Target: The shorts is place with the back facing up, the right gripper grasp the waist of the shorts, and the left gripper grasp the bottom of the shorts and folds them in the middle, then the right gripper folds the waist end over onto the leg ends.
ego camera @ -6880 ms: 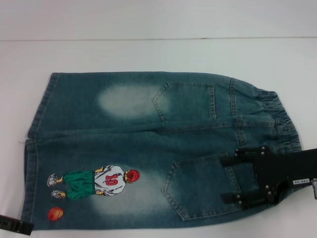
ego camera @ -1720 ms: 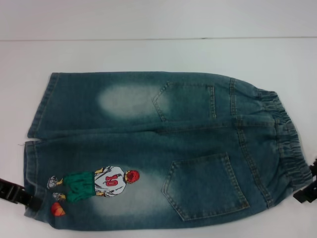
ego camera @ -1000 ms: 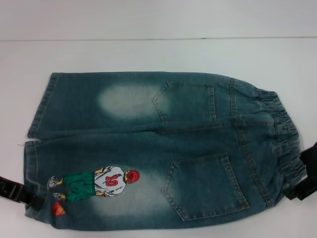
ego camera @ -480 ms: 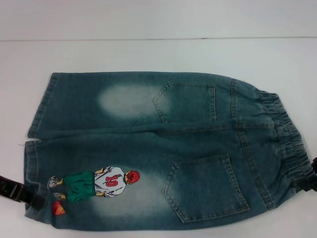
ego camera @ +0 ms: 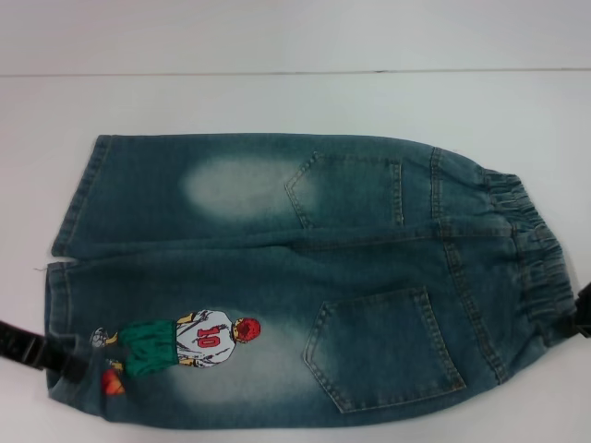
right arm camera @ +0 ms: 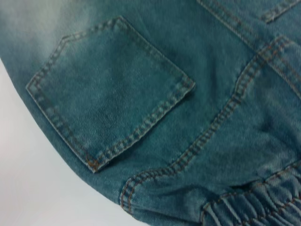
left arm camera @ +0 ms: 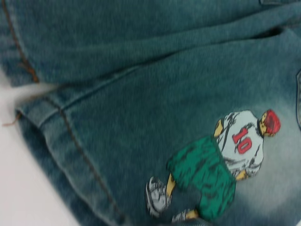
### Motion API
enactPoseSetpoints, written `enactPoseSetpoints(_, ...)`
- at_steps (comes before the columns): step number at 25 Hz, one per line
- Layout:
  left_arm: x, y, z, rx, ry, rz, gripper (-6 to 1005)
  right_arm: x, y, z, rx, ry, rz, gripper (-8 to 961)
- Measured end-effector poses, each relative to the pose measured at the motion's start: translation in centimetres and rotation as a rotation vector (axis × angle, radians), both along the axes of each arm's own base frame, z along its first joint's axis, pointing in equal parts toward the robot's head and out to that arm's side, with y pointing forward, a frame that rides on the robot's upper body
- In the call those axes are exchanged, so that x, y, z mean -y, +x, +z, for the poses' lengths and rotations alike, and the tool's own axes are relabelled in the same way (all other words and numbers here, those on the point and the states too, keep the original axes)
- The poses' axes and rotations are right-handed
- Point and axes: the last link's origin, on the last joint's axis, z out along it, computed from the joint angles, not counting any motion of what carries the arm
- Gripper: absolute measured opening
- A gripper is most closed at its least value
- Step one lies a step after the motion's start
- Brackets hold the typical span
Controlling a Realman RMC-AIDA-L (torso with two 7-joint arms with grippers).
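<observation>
Both grippers now sit at the ends of the shorts, flat on the table. Head view: left gripper at the hem, right gripper at the waist; jaws can't be seen. Left wrist: hem close. Right wrist: pocket, waist. The left grasps the hem; the right is closing on the waist.

A white table meets a pale wall behind it.
</observation>
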Motion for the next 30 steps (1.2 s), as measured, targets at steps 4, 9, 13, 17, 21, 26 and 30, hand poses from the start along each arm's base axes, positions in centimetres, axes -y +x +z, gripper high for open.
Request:
enactPoseSetpoints(4,-0.7,0.2,0.2,0.026,0.053,-0.019,25,-0.1,-0.2,0.3,-0.084,0.038,0.037,73)
enactPoseSetpoints(9,-2.1,0.5,0.8,0.052,0.157,-0.050,25,-0.6,-0.1,1.2,-0.196,0.162,0.085,53)
enactPoseSetpoints(13,-3.6,0.9,1.3,0.052,0.238,-0.085,25,-1.1,0.0,2.0,-0.298,0.292,0.097,56)
enactPoseSetpoints(17,-5.4,1.4,1.7,0.045,0.334,-0.125,25,-1.6,0.3,3.1,-0.371,0.413,0.084,60)
enactPoseSetpoints(21,-7.1,2.0,2.0,0.015,0.397,-0.164,25,-2.0,0.6,3.6,-0.439,0.489,0.065,64)
enactPoseSetpoints(26,-9.0,3.2,2.2,-0.007,0.453,-0.209,26,-3.3,1.6,3.9,-0.461,0.586,0.021,68)
enactPoseSetpoints(30,-10.3,4.0,2.2,-0.024,0.497,-0.232,33,-4.5,1.9,3.3,-0.459,0.598,0.003,72)
